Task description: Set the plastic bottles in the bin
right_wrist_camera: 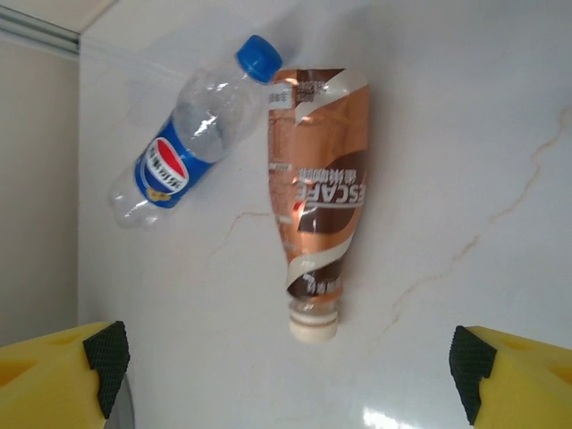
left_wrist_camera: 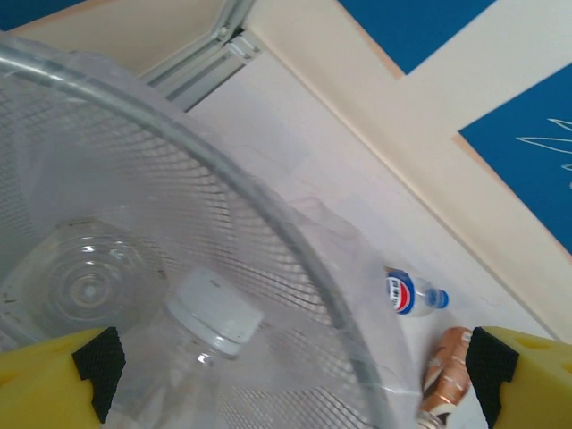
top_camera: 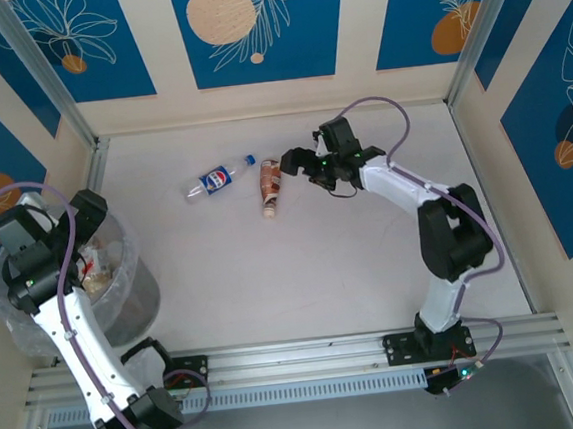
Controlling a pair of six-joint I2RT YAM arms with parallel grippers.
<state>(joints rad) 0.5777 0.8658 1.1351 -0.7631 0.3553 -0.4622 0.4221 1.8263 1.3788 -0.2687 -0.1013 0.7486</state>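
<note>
Top view: the bin (top_camera: 139,293) stands at the near left of the table (top_camera: 302,273), with the left gripper (top_camera: 58,222) hanging over its mouth. Left wrist view, looking down past the rim (left_wrist_camera: 268,210), resolves what the top view leaves blurred: through the wire mesh and clear liner (left_wrist_camera: 340,241) lie a white-capped bottle (left_wrist_camera: 210,313), cap uppermost, and beside it the ribbed base of a second clear bottle (left_wrist_camera: 85,281). The left gripper (left_wrist_camera: 295,375) has its fingers spread wide, gripping nothing.

Farther from the bin, two bottles lie flat on the table. The blue-label bottle (top_camera: 218,177) has its long axis running away from the bin, blue cap at the end away from the bin. Just past that cap, the brown-label bottle (top_camera: 271,186) lies near-to-far, pale cap at the near end.

Right wrist view alone makes both labels legible (right_wrist_camera: 183,147) (right_wrist_camera: 317,197). The right gripper (top_camera: 288,164), on the side of the brown-label bottle away from the bin, stands released, fingers wide above the table (right_wrist_camera: 286,366).
</note>
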